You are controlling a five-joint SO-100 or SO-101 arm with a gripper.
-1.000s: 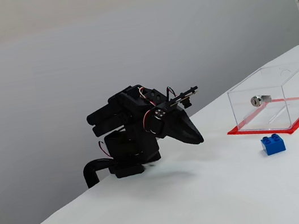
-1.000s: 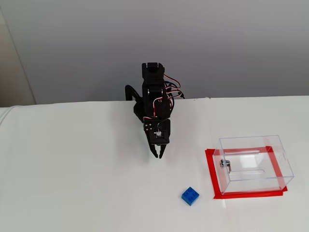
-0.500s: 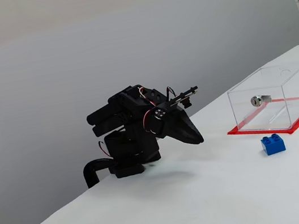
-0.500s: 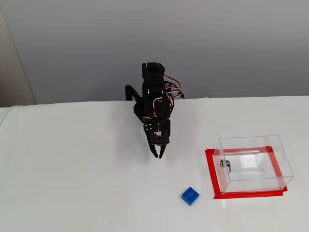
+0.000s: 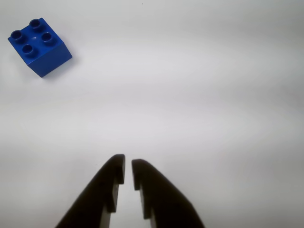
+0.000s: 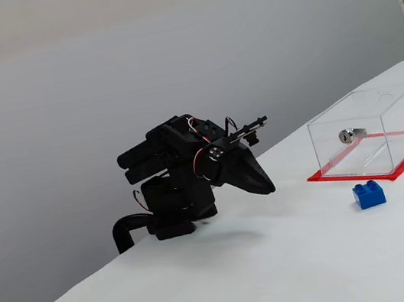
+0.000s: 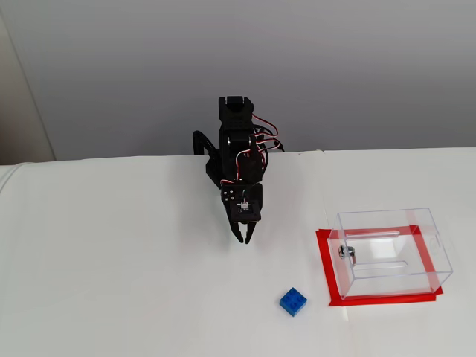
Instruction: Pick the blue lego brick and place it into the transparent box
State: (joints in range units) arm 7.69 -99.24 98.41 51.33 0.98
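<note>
The blue lego brick (image 5: 40, 46) lies studs up on the white table, at the upper left of the wrist view and well ahead of my gripper (image 5: 128, 164). My gripper is shut with nothing in it; only a thin slit shows between the black fingers. In both fixed views the folded arm hangs its gripper (image 6: 268, 186) (image 7: 244, 238) just above the table, apart from the brick (image 6: 368, 194) (image 7: 293, 301). The transparent box (image 6: 402, 117) (image 7: 439, 256) stands within a red tape outline (image 6: 322, 175) (image 7: 323, 256) just beyond the brick.
A small silver metal fitting (image 6: 350, 135) (image 7: 346, 253) sits on one wall of the box. The arm's black base (image 6: 171, 218) stands at the table's edge by a grey wall. White table top spreads around the brick.
</note>
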